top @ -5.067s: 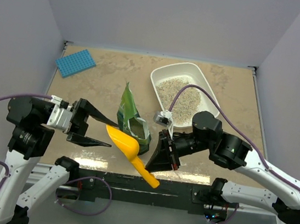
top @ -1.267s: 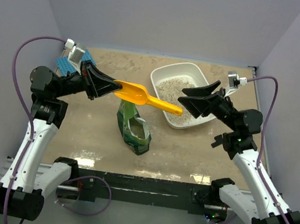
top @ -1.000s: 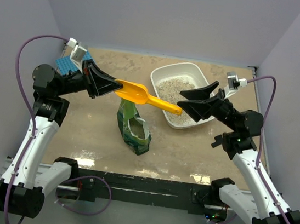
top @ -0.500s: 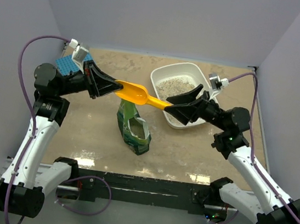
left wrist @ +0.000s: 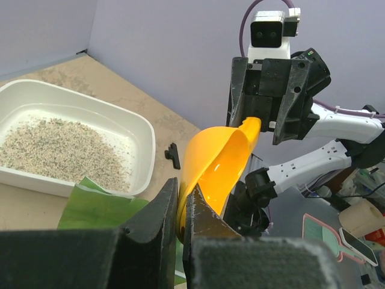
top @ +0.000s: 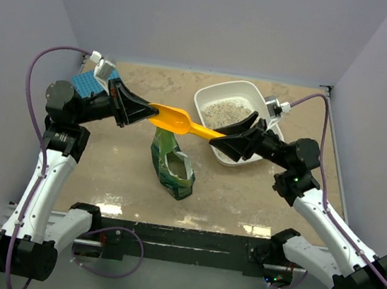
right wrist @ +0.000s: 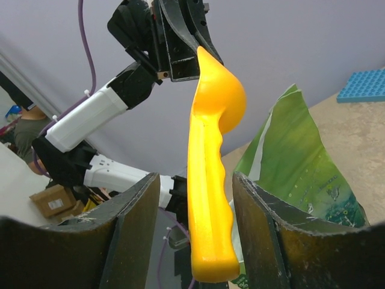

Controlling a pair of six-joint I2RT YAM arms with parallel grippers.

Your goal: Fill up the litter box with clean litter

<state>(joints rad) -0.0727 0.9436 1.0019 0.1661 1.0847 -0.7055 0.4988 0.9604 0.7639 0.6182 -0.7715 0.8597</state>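
The litter box [top: 224, 86] is a white, shallow plastic tray, rectangular with rounded corners and a raised rim. It sits flat and upright on the desk [top: 137, 87], towards the far right corner and turned at an angle to the desk's edges. Its near end is partly hidden in the top view. The litter [left wrist: 54, 147] inside is fine, pale beige-grey grain with darker specks. It is spread in a thin loose layer over most of the floor, leaving bare white at one end and along the walls.
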